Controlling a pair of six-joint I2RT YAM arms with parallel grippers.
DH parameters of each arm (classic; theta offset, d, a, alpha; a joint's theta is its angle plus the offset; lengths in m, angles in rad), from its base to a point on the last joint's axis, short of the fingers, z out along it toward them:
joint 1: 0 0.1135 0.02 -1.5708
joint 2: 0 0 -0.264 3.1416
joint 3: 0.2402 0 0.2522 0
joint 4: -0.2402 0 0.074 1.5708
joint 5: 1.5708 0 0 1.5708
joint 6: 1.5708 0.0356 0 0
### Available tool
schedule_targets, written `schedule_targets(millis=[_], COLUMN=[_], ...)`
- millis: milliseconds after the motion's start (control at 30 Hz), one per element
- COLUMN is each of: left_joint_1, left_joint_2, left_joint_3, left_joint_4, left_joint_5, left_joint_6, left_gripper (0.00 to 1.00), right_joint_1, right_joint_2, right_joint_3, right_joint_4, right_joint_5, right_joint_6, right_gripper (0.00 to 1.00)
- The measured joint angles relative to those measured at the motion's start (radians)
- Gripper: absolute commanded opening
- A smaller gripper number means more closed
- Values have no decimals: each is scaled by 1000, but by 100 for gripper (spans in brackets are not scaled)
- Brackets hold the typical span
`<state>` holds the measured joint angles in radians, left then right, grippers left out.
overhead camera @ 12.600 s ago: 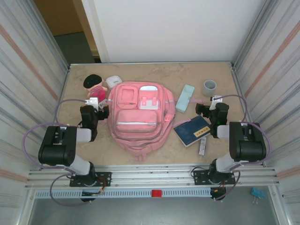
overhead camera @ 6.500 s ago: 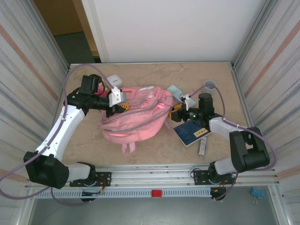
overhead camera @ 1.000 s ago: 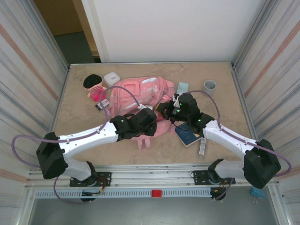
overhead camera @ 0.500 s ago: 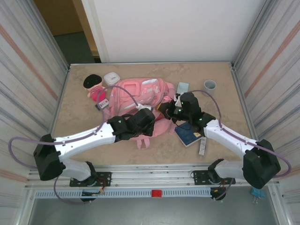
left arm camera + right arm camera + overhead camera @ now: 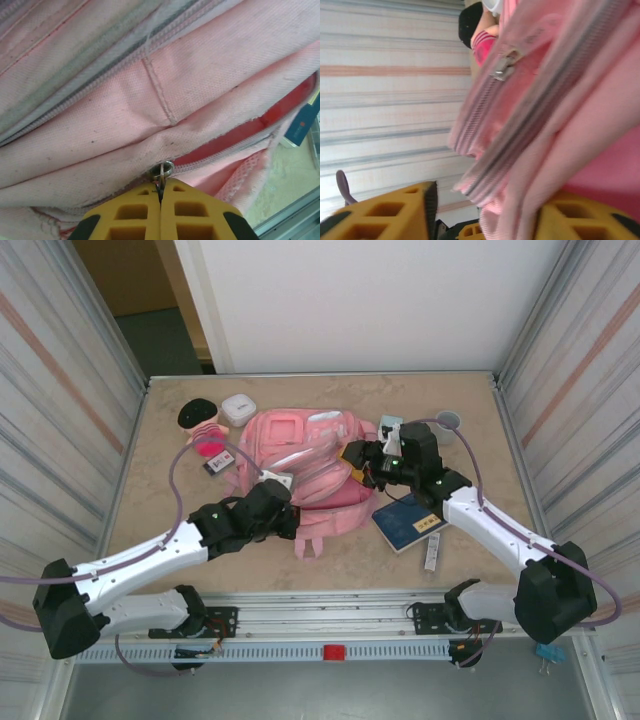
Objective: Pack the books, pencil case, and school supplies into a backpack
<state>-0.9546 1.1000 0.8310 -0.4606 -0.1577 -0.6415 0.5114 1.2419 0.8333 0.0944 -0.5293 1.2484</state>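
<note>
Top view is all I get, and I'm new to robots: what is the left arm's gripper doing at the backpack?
Observer: Its wrist camera shows the left gripper shut on the metal zip pull of the backpack.
Operator: Is that zip open at all?
Observer: Partly. To one side of the pull, a gap shows red lining.
Operator: And the right gripper?
Observer: The right gripper has its jaws apart, with a fold of the backpack's fabric between them.
</note>
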Motion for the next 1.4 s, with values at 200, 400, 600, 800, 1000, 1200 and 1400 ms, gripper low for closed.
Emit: schedule_targets(millis=[200, 400, 600, 800, 1000, 1200, 1400], left_joint_1=[0, 5, 10, 68, 118, 122, 124], left_joint_2=[11, 17, 6, -89, -111, -52, -40], left_joint_3=[-5, -5, -10, -96, -131, -131, -130], left_joint_4=[85, 119, 109, 100, 141, 198, 223], left_joint_5=[57, 79, 64, 54, 89, 147, 173], left_joint_6=[11, 17, 18, 29, 58, 71, 77], left_gripper=[0, 0, 0, 0, 0, 0, 0], right_joint_1=[123, 196, 148, -29, -48, 139, 230], right_joint_2=[-12, -12, -26, -45, -51, -51, 6], right_joint_3=[-148, -169, -169, -95, -45, -125, -127], right_joint_4=[160, 208, 179, 21, -7, 112, 163], right_joint_5=[111, 219, 192, 23, -18, 166, 295], right_joint_6=[112, 155, 128, 27, 6, 87, 122], right_gripper=[63, 38, 7, 12, 58, 63, 31])
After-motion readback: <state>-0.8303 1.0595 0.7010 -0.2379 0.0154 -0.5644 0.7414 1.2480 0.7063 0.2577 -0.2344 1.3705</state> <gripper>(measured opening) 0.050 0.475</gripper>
